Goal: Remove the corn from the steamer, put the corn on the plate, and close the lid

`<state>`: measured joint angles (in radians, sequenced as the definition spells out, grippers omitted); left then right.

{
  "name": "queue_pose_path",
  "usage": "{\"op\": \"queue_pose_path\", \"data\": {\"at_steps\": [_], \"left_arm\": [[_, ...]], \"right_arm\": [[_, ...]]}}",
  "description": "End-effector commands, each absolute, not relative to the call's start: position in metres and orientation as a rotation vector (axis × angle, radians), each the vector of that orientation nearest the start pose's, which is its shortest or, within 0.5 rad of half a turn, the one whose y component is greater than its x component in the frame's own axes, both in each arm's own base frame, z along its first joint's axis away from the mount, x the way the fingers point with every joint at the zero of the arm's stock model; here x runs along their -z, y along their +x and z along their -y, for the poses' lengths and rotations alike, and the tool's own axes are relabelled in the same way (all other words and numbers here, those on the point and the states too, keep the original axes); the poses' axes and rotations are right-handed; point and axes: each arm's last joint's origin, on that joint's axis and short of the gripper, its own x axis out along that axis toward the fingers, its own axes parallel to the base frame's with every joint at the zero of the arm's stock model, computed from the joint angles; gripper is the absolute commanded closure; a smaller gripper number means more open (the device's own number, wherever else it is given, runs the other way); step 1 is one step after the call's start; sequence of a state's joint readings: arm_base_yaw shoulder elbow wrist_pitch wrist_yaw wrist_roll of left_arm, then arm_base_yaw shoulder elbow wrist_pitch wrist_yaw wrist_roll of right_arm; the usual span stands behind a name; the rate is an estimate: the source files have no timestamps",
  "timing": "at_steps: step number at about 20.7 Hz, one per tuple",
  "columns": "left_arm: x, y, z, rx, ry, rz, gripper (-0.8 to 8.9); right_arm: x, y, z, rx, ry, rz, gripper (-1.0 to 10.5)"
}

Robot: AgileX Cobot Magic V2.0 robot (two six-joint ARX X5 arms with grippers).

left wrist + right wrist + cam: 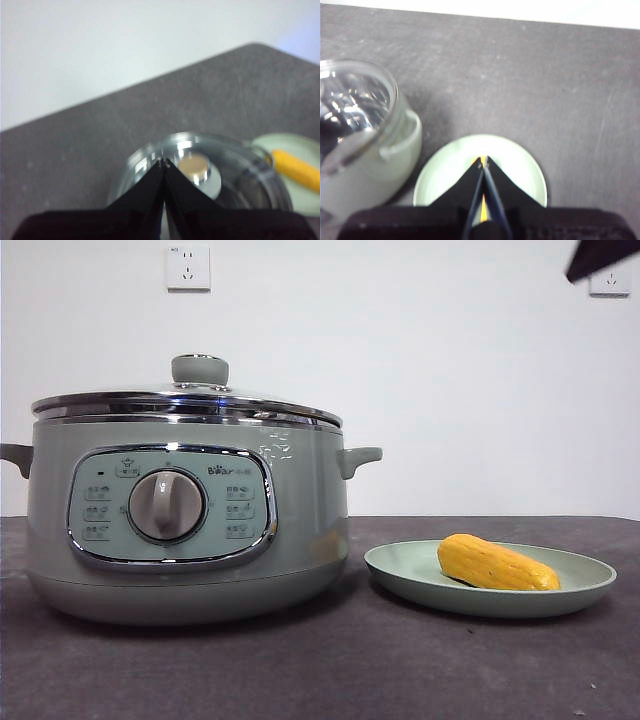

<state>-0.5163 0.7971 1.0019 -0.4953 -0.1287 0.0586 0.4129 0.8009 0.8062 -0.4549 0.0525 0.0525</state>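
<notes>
The sage-green steamer (300,500) stands on the left of the table with the glass lid (190,400) sitting on it, green knob on top. The corn (495,564) lies on the pale green plate (400,565) to the steamer's right. My left gripper (164,161) is shut and empty, well above the lid (150,165), beside its knob (194,167). The corn (297,170) and plate (280,145) also show in the left wrist view. My right gripper (483,161) is shut and empty, high above the plate (445,170); its jaws hide most of the corn (483,207).
The table has a dark grey top. A white wall with two sockets (188,268) stands behind. A black arm tip (600,255) shows at the top right corner of the front view. The steamer's side handle (402,135) is close to the plate.
</notes>
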Motion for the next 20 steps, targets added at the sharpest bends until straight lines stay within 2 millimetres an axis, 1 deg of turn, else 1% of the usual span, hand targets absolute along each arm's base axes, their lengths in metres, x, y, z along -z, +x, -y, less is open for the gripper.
{"op": "queue_pose_path", "data": {"at_steps": [1,2,3,4,5,7,12,20], "left_arm": [[-0.337,0.131,0.070,0.388,0.136,-0.282,8.22],[-0.321,0.127,0.068,0.386,0.118,-0.274,8.22],[-0.309,0.123,0.066,0.386,0.110,-0.262,8.22],[-0.300,0.120,0.064,0.386,0.106,-0.249,8.22],[-0.294,0.118,0.062,0.387,0.103,-0.241,8.22],[-0.292,0.116,0.061,0.386,0.098,-0.271,8.16],[-0.284,0.117,0.062,0.383,0.121,-0.341,8.16],[-0.281,0.121,0.064,0.383,0.130,-0.368,8.16]], "right_arm": [[-0.288,0.139,-0.060,-0.348,-0.045,-0.410,9.6],[-0.279,0.132,-0.056,-0.348,-0.034,-0.385,9.6],[-0.274,0.127,-0.054,-0.347,-0.019,-0.368,9.6],[-0.272,0.124,-0.053,-0.342,-0.002,-0.360,9.6],[-0.272,0.123,-0.052,-0.333,0.025,-0.356,9.5],[-0.274,0.123,-0.052,-0.324,0.087,-0.351,9.5],[-0.273,0.123,-0.052,-0.323,0.085,-0.356,9.5],[-0.273,0.123,-0.052,-0.323,0.084,-0.359,9.5]]}}
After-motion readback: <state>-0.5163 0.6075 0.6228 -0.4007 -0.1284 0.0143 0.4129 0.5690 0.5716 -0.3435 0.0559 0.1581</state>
